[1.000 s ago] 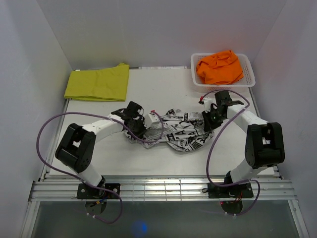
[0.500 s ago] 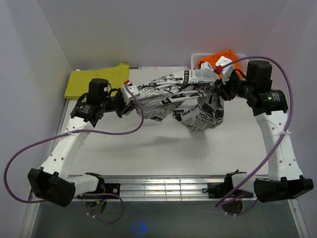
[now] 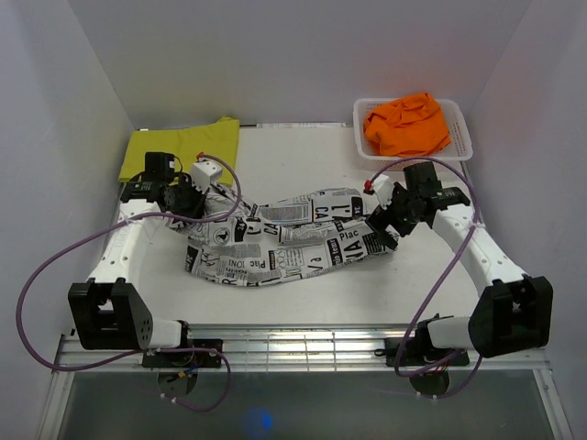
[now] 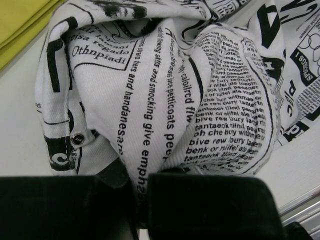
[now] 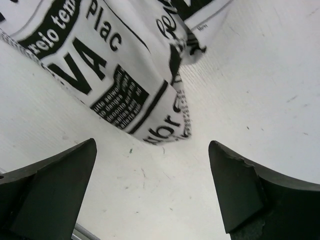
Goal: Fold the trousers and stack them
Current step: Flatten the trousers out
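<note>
Trousers in newspaper print (image 3: 284,243) lie stretched across the middle of the surface (image 3: 303,174), not yet folded. The left pincer (image 3: 191,194) pinches one end, and the right pincer (image 3: 385,223) stands spread just beside the other. Yellow pair (image 3: 179,151) looks folded at far left; orange pair (image 3: 408,124) sits heaped in the basket (image 3: 463,137), likely untouched.

Trousers (image 3: 284,243) down, off right end effector (image 5: 152,172)

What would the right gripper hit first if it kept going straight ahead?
Most likely the loose end of the newspaper-print trousers, lying just ahead of the open right gripper. It tilts downward, so it could touch the table just short of the cloth; depth is unclear.
</note>
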Controlling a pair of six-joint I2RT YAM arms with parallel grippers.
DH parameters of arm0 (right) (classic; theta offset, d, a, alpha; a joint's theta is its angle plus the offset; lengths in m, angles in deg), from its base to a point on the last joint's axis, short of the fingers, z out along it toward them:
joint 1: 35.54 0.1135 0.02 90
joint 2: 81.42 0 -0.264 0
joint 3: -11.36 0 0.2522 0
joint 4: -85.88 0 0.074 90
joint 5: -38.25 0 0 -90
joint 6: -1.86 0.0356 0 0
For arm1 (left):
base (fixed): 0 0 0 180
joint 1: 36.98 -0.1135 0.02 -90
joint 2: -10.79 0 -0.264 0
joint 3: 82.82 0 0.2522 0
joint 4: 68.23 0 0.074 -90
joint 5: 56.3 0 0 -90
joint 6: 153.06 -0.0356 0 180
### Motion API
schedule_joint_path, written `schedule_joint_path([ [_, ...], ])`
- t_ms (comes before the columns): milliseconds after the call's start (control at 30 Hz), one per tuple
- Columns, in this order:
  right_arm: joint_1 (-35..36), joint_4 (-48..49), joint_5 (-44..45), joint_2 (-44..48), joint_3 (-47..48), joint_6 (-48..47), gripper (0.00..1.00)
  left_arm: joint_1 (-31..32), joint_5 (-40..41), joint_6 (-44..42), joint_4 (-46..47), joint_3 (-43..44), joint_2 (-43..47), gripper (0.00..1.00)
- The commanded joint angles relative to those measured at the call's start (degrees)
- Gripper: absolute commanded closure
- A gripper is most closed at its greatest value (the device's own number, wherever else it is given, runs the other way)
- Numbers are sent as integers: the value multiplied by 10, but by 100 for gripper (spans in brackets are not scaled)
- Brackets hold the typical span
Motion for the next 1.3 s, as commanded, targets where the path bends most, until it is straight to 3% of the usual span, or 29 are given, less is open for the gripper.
schedule_joint_path([
  [0,-16,29,25,63,-25,-74,2,-19,2,-49,14,-11,16,100],
  [200,-55,59,-47,13,-53,-132,4,-55,-2,-85,41,-19,-9,100],
  [333,-70,142,-128,-31,-66,-149,5,-58,-12,-88,51,-17,-20,100],
  [633,-64,226,-270,-192,17,-145,10,-58,-29,-76,50,-2,-45,100],
  [667,-64,236,-276,-205,24,-138,10,-58,-30,-76,50,-1,-46,100],
  [733,-59,233,-287,-221,36,-133,0,-58,-35,-71,50,-2,-48,100],
  [767,-57,222,-290,-237,44,-135,11,-58,-37,-70,50,-2,-49,100],
  [800,-55,207,-290,-241,62,-137,39,-58,-38,-69,50,0,-49,100],
  [900,-62,134,-253,-236,99,-150,91,-58,-51,-64,45,10,-46,100],
  [1000,-125,80,-218,-155,102,-183,92,-54,-93,-63,33,25,-35,100],
  [1100,-235,21,-187,-75,141,-235,92,-34,-145,-40,32,37,-20,100],
  [1267,-424,-90,-210,-14,311,-318,92,80,-209,48,91,77,5,100],
])
